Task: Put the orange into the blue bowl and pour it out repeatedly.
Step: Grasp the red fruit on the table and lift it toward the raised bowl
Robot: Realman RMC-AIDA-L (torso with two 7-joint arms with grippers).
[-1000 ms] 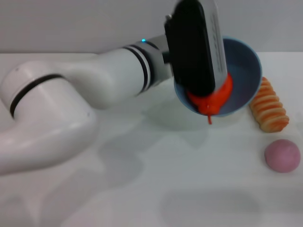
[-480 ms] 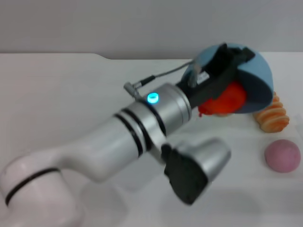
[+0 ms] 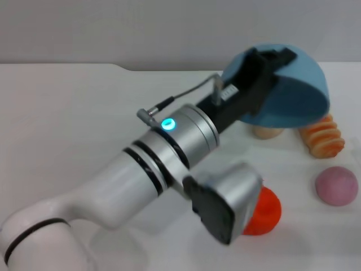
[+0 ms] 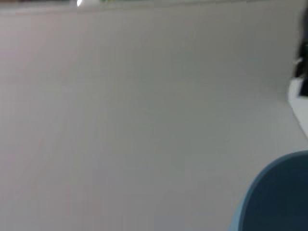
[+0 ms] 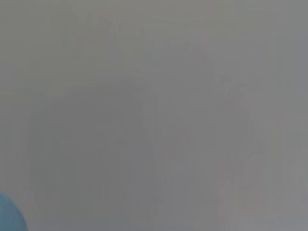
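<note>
My left gripper (image 3: 274, 61) is shut on the rim of the blue bowl (image 3: 296, 93) and holds it upside down above the table at the back right. The orange (image 3: 264, 212) lies on the white table in front of the bowl, partly hidden behind my left arm's wrist housing. A part of the bowl also shows in the left wrist view (image 4: 276, 197), and a small blue corner shows in the right wrist view (image 5: 7, 216). My right gripper is out of view.
A beige ball (image 3: 268, 132) sits under the raised bowl. A ridged orange-and-cream toy (image 3: 322, 136) lies to its right, and a pink ball (image 3: 336, 186) in front of that. My left arm (image 3: 141, 175) crosses the table's middle.
The left wrist has turned the bowl from tilted to fully upside down. The orange has fallen out and now lies on the table nearer me.
</note>
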